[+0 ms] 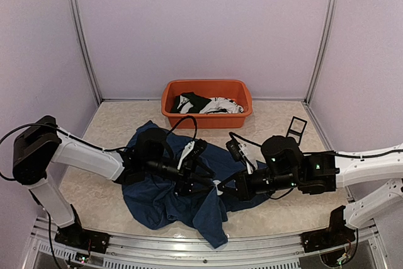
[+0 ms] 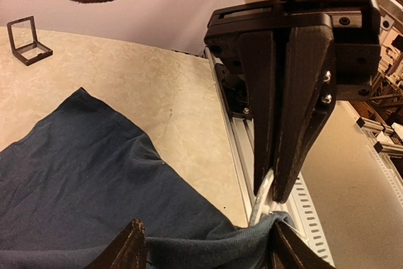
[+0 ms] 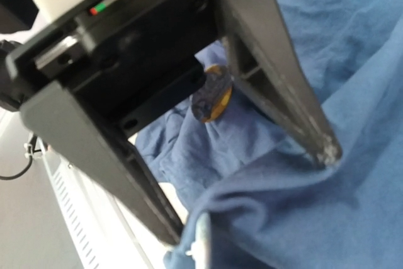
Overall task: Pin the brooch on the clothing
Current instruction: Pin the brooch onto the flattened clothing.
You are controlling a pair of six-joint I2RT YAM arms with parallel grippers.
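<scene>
The navy T-shirt [image 1: 170,200] lies crumpled mid-frame in the top view, the left gripper [image 2: 204,247] spread open on it with the orange-rimmed print on the cloth between its fingers [image 3: 277,80], the right gripper [image 2: 272,190] pinched closed on the white brooch at a raised shirt edge.

Table [image 1: 286,131] seen from above and behind, wrist views set close, the clothing [image 1: 157,201] shared by all.

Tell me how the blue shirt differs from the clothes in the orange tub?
The navy T-shirt lies spread and rumpled on the table; the tub garments sit bunched inside the orange tub. The navy T-shirt is dark blue with an orange-rimmed print; the tub garments are black and white. Both are crumpled fabric.
</scene>
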